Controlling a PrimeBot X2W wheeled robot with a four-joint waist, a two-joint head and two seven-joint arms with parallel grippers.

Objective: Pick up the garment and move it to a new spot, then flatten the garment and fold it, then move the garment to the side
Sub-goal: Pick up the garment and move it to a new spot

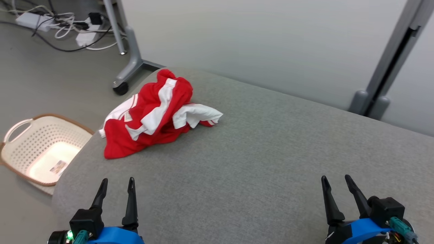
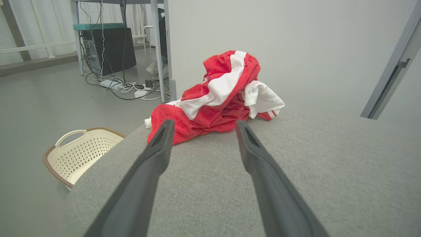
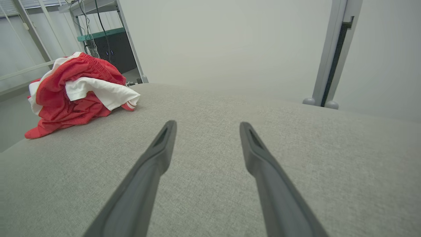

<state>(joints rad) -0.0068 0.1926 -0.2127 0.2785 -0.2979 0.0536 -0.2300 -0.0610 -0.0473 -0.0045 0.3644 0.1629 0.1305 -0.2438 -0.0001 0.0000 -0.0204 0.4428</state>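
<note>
Red-and-white, the garment (image 1: 200, 117) is lying crumpled ahead of the left gripper (image 1: 117, 180), well apart from the right gripper (image 1: 336, 177). Both are hovering with jaws spread, grasping nothing.

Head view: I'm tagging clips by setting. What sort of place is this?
Probably a lab or office test space: a wheeled metal stand, power strips and loose cables on a bare floor, and a laundry basket beside the grey padded surface.
</note>
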